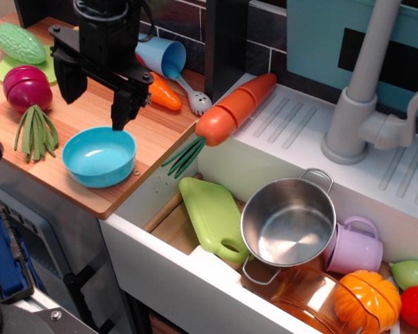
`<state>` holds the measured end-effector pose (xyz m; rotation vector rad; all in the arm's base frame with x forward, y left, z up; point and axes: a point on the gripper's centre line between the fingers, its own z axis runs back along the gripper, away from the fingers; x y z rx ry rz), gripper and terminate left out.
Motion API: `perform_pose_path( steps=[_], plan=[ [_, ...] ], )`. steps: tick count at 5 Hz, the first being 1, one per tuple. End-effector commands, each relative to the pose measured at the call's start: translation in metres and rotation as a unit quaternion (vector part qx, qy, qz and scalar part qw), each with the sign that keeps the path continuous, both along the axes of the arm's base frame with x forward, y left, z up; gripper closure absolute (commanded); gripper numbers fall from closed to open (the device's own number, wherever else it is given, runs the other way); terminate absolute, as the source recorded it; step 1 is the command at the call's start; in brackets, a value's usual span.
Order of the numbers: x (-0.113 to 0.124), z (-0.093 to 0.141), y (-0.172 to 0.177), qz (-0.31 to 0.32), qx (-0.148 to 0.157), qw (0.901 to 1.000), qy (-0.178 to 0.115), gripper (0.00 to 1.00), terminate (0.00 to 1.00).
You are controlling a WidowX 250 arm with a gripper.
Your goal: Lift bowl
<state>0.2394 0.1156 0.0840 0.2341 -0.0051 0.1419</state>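
Bowl (99, 156) on the wooden counter (153, 142), claw (94, 104) above it, how high unclear (fingers spread wide, empty).

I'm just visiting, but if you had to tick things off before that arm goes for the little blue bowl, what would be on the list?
1. Gripper open: ok, its fingers stand wide apart.
2. Gripper over the bowl: roughly ok; one fingertip looks near the far rim, the other falls left of the bowl.
3. Bowl upright and empty: ok.
4. Bowl untouched, on the wooden counter: ok.
5. Green leaves clear of the bowl: ok, but they lie near the left finger's path.
6. Height above the rim: cannot tell from this one view.
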Motion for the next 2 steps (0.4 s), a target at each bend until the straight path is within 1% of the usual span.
perform_pose_path(
  steps=[1, 2],
  plan=[
    [0.024, 0.006, 0.005, 0.069, -0.008, 0.9973, -0.024, 0.0, 0.0],
    [0.032, -0.005, 0.001, 0.117, -0.017, 0.9917, -0.05, 0.0, 0.0]
  ],
)
